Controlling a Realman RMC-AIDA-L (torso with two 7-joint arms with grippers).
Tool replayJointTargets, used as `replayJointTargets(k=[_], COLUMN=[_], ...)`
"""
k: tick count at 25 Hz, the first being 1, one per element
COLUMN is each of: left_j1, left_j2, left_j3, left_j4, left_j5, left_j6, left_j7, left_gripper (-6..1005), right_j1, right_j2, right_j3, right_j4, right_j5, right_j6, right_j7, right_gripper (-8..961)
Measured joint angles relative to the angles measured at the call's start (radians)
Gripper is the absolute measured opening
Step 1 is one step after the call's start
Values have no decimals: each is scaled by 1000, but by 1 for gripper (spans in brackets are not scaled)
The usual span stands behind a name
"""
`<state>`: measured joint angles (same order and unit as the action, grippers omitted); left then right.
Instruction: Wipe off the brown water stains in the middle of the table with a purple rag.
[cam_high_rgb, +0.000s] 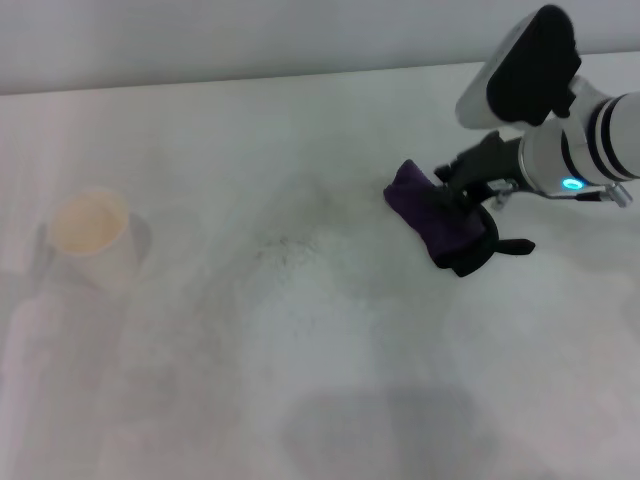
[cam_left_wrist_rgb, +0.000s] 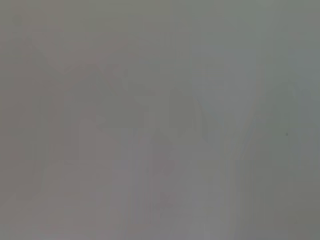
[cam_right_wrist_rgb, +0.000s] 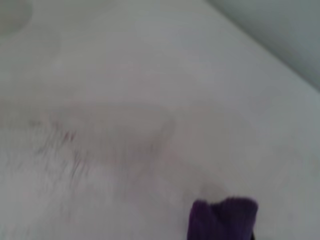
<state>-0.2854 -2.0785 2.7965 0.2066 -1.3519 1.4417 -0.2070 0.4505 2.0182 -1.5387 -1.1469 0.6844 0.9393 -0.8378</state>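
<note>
The purple rag (cam_high_rgb: 438, 220) is a dark bundle with black edging and a short black strap (cam_high_rgb: 514, 246). It is right of the table's middle, at or just above the white table (cam_high_rgb: 330, 380). My right gripper (cam_high_rgb: 458, 198) is shut on the rag's far side, with the arm reaching in from the upper right. A tip of the rag also shows in the right wrist view (cam_right_wrist_rgb: 222, 218). No tan-brown blotch shows in any view; only a faint grey speckled smudge (cam_high_rgb: 283, 250) lies left of the rag. The left gripper is out of view.
A pale cup (cam_high_rgb: 92, 238) with tan contents stands at the table's left. The table's far edge (cam_high_rgb: 300, 78) meets a grey wall. The speckled smudge also shows in the right wrist view (cam_right_wrist_rgb: 60, 150). The left wrist view shows only a blank grey surface.
</note>
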Motion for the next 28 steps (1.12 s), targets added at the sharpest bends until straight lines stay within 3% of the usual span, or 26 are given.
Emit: replayJointTargets(k=[4,7,9,10,11,14,17,19,20,21,22,24,28], left_j1=[1,4,6,6,6,4,1,-1,-1,-1,-1,-1,-7], left_j2=[0,0,0,0,0,0,1,1,1,1,1,1,1], left_j3=[0,-1,-1,-1,-2,-2,-2,-2,-2,-2,-2,-1,4], left_j4=[-1,-1,-1,-1,-1,-2,-3,-7,-8,-9,-9,-7,-6], left_j5=[-2,-4,-4,-4,-4,2,5,5,5,6,6,6,7], left_j6=[2,3,3,3,3,4,4,5,5,7,8,21,45], left_j7=[0,0,-3,-3,-6,-52,-70,-74,-74,-75,-76,-81,-88], left_gripper=[877,877,877,877,877,877,877,877,877,877,877,877,877], right_j1=[-55,-85,-95,-98,-98,-89,-66,-60,-62,-65,-65,-65,-45], right_j2=[-3,-6,-7,-7,-7,-8,-7,-6,-4,-3,-3,0,9], right_j3=[10,74,150,213,213,377,533,619,676,692,692,703,703], right_j4=[-71,-113,-101,-59,-59,103,267,372,476,530,530,638,809], right_j5=[106,239,407,589,589,933,1113,1200,1286,1333,1333,1436,1632], right_j6=[-80,-107,-101,-59,-59,105,242,293,305,297,297,245,117], right_j7=[-17,-88,-203,-334,-334,-595,-740,-857,-1031,-1152,-1152,-1438,-1799], right_gripper=[138,278,371,419,467,610,824,833,838,843,847,852,852])
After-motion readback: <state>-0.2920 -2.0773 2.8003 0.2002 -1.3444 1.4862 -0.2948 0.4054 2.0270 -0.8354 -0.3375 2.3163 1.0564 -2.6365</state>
